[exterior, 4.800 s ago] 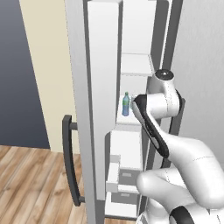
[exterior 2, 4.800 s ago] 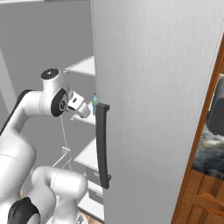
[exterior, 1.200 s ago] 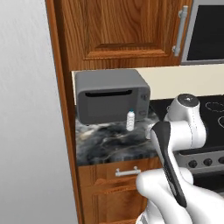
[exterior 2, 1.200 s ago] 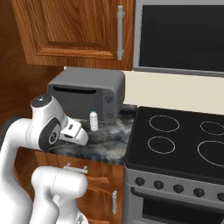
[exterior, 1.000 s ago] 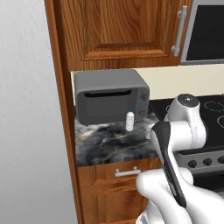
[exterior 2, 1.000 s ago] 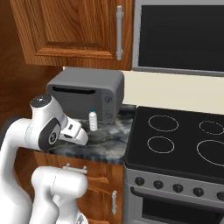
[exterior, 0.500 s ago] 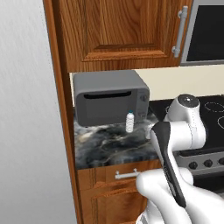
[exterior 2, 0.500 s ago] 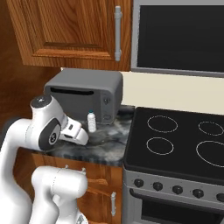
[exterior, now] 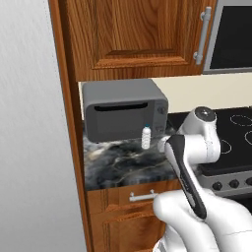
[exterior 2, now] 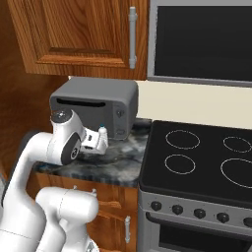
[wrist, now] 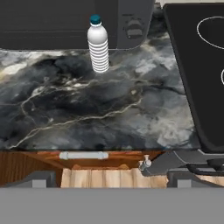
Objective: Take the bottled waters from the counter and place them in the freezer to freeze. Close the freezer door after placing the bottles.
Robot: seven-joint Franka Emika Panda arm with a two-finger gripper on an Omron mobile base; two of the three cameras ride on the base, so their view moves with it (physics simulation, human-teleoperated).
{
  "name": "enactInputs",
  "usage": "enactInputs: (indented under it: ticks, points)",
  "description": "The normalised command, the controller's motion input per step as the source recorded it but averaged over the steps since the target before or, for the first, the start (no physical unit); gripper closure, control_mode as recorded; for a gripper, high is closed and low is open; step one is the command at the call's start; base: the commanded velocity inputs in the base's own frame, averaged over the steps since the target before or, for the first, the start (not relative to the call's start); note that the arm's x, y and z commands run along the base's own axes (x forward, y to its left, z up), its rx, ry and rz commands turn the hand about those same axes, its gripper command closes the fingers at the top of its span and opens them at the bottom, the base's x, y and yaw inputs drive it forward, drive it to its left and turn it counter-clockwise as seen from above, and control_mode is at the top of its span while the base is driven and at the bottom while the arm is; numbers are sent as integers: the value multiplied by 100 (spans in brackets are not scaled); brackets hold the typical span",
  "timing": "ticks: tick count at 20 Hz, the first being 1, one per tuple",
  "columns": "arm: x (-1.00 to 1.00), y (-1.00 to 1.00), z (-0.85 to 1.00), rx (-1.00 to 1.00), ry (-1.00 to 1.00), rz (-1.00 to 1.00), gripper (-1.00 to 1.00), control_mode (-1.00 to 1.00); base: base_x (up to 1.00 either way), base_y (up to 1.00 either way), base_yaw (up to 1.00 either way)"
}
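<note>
Our hand (wrist: 107,177) is open and holds nothing. It hangs at the counter's (wrist: 87,113) front edge. The white bottle (wrist: 98,43) stands upright by the microwave (exterior: 125,114), well apart. We think it must go to the freezer, then the door shut.

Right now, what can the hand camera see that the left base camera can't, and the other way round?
Hand view alone: the bottle's ribbed sides and teal cap up close, and the two dark fingertips, apart with nothing between them.
Left base view alone: the wooden cupboard overhead, the tall grey panel at left, and the white arm.
Both: the bottle upright on the counter before the microwave, the stovetop beside it, and the drawer handle.
</note>
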Motion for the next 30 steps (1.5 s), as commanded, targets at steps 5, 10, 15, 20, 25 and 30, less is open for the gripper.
enactInputs:
  ticks: [5,10,15,20,25,30]
  points:
    - [78,0,-16,0,-3,11,-100,-100,0,0,0]
    - [72,9,-4,0,-2,-1,-100,-100,0,0,0]
    - [49,6,0,0,-10,-10,-100,-100,0,0,0]
    - [41,3,0,0,-10,-10,-100,-100,0,0,0]
    - [26,2,-16,1,-3,-7,-100,-100,0,0,0]
    - [1,0,-15,4,1,0,-100,-100,0,0,0]
